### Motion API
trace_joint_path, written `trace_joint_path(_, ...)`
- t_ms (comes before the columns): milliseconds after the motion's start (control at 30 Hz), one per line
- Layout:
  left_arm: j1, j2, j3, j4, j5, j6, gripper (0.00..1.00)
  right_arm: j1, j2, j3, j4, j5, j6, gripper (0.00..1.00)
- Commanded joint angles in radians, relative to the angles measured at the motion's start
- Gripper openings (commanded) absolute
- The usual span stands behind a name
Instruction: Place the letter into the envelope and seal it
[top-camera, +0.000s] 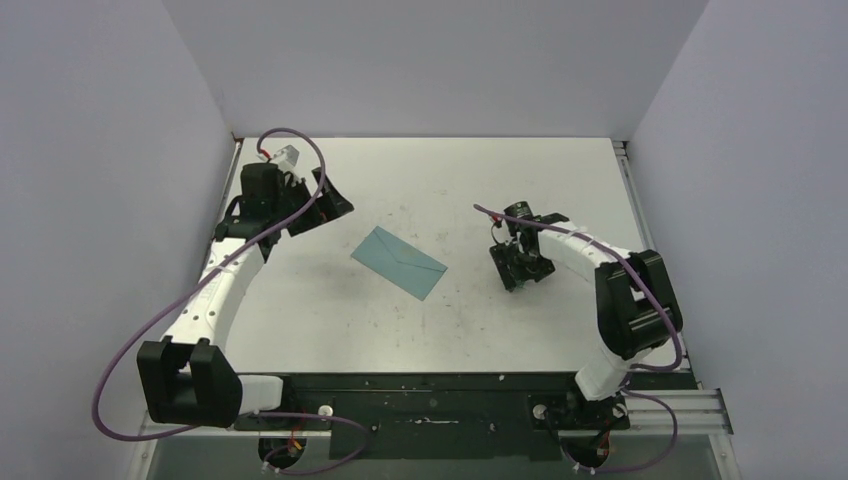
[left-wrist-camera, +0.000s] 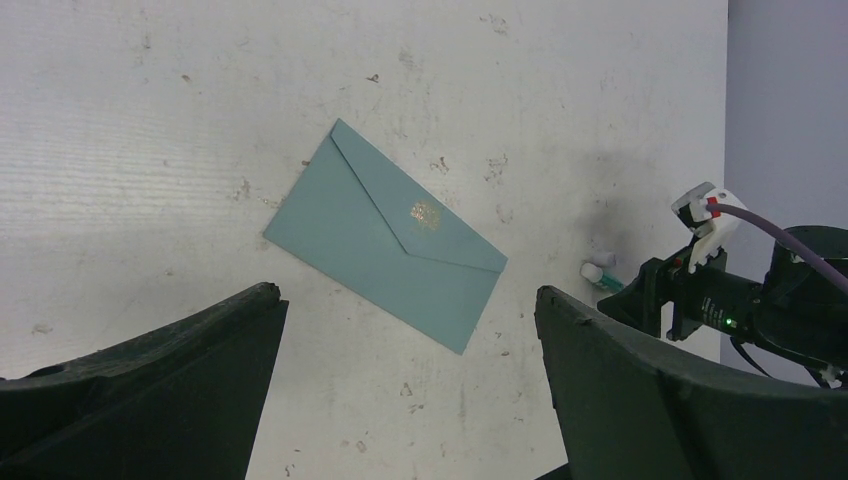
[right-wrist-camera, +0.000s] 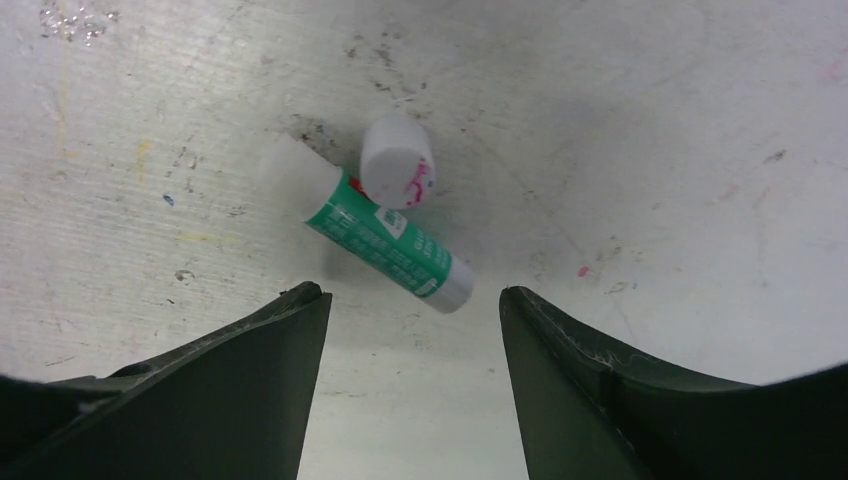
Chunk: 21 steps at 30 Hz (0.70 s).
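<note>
Plainly, both claws were empty. The left claw (top-camera: 322, 207) was spread as wide as it goes, and the envelope (left-wrist-camera: 385, 235) lay flat on the table (top-camera: 450, 180) just ahead of its tips, askew, flap folded down with a small gold mark at its middle. The right claw (right-wrist-camera: 412, 293) also stood parted over bare table, with the glue stick (right-wrist-camera: 385, 240) lying on its side just beyond the fingertips and a loose white cap (right-wrist-camera: 398, 160) touching the stick on its far side. The letter showed in no view, so whether it sat inside the envelope could not be told.

The main risk was at the right claw. The stick lay slantwise to the jaws, and being round it would likely roll or squirt away if pinched off-centre, knocking the cap aside. Its bare end could smear the table. A second risk was gluing the flap on an envelope that might hold nothing. The left claw, pressing on thin paper, could also skid it sideways.

Counted: one envelope, one glue stick, one cap, two claws, no letter in sight.
</note>
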Motion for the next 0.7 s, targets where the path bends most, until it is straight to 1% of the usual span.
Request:
trace_joint_path(0, -0.001, -0.001, 0.052, 0.022, 0.023, 0.023, 0.96, 0.023, 0.014, -0.004, 0.037, 0.016, -0.030, 0.62)
trace_joint_path(100, -0.001, 0.001, 0.051, 0.022, 0.024, 0.023, 0.96, 0.023, 0.022, -0.014, 0.050, 0.003, -0.049, 0.59)
trace_joint_path(167, -0.001, 0.003, 0.049, 0.023, 0.026, 0.022, 0.96, 0.020, 0.033, -0.020, 0.065, 0.004, -0.042, 0.60)
trace_joint_path(233, -0.001, 0.003, 0.049, 0.024, 0.030, 0.019, 0.96, 0.021, 0.051, -0.019, 0.069, -0.027, -0.041, 0.60)
trace_joint_path(267, -0.001, -0.079, 0.049, 0.026, 0.031, 0.018, 0.96, 0.021, 0.059, -0.018, 0.071, -0.028, -0.040, 0.60)
trace_joint_path(300, -0.001, -0.009, 0.049, 0.025, 0.031, 0.018, 0.96, 0.021, 0.064, -0.019, 0.073, -0.028, -0.039, 0.59)
trace_joint_path(333, -0.001, -0.001, 0.049, 0.026, 0.032, 0.018, 0.96, 0.020, 0.070, -0.019, 0.073, -0.028, -0.039, 0.56)
trace_joint_path(367, -0.001, 0.000, 0.049, 0.027, 0.032, 0.018, 0.96, 0.022, 0.073, -0.018, 0.072, -0.030, -0.039, 0.51)
trace_joint_path(500, -0.001, -0.002, 0.045, 0.032, 0.035, 0.014, 0.96, 0.035, 0.072, -0.025, 0.069, -0.052, -0.041, 0.33)
trace_joint_path(533, -0.001, -0.002, 0.044, 0.034, 0.039, 0.010, 0.96, 0.044, 0.070, -0.027, 0.068, -0.055, -0.043, 0.32)
trace_joint_path(667, -0.003, -0.004, 0.034, 0.048, 0.056, 0.000, 0.96, 0.073, 0.078, -0.026, 0.064, -0.057, -0.051, 0.31)
